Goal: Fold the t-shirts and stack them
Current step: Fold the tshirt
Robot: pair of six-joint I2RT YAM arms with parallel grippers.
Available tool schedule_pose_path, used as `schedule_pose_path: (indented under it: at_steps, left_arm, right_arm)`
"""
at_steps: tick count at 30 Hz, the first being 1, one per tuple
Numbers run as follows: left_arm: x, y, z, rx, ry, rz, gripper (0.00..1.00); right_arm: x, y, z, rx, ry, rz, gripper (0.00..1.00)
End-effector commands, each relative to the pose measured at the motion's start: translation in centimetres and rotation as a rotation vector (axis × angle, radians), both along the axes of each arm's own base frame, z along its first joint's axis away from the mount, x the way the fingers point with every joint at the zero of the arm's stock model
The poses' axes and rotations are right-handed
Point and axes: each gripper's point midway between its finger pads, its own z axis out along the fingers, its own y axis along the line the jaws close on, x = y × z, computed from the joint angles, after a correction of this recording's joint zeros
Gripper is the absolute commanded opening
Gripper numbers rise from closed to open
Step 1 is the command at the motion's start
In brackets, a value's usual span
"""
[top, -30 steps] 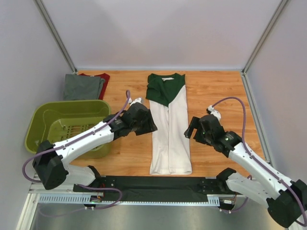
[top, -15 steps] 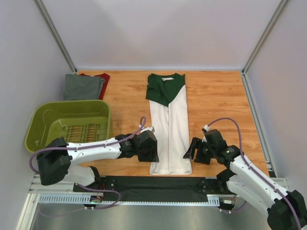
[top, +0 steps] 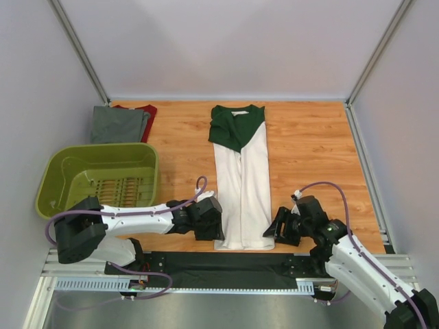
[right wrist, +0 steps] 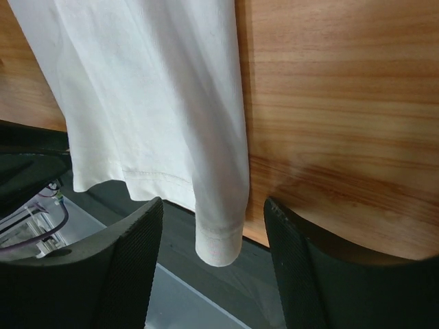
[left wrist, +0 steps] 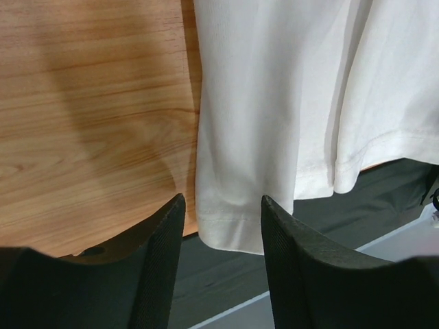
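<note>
A white t-shirt with a dark green collar (top: 241, 179) lies folded into a long strip down the middle of the table, collar at the far end. Its hem (left wrist: 226, 229) hangs slightly over the table's near edge. My left gripper (top: 214, 232) stands open at the hem's left corner, jaws on either side of it without touching. At the hem's right corner (right wrist: 219, 240), my right gripper (top: 276, 229) is open in the same way. A grey t-shirt (top: 118, 125) lies folded on a dark red one (top: 146, 112) at the far left.
An olive-green plastic basket (top: 97, 179) sits at the left, behind my left arm. A dark mat (top: 226, 264) runs along the near edge under the hem. White walls enclose the table on three sides.
Both grippers have come from mid-table toward the near edge and now flank the two hem corners of the white shirt. The right jaws have narrowed a little.
</note>
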Motion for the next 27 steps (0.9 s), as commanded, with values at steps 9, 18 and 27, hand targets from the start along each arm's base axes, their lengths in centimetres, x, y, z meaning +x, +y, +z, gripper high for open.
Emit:
schedule_pose_path:
  at_steps: [9,18,27]
  left_arm:
    - [-0.4,-0.8,-1.1,-0.067,0.054,0.085,0.54]
    - [-0.8,0.0,-1.9,-0.094,0.084,0.156,0.45]
    - [-0.4,0.9,-1.8,-0.062,0.070,0.203,0.00]
  right_arm:
    - [-0.5,-0.6,-0.8,-0.049,0.027,0.026,0.53]
    - [-0.4,-0.9,-1.0,-0.074,0.023,0.030,0.35]
    - [0.3,0.0,-0.4,-0.037,0.023,0.031,0.04]
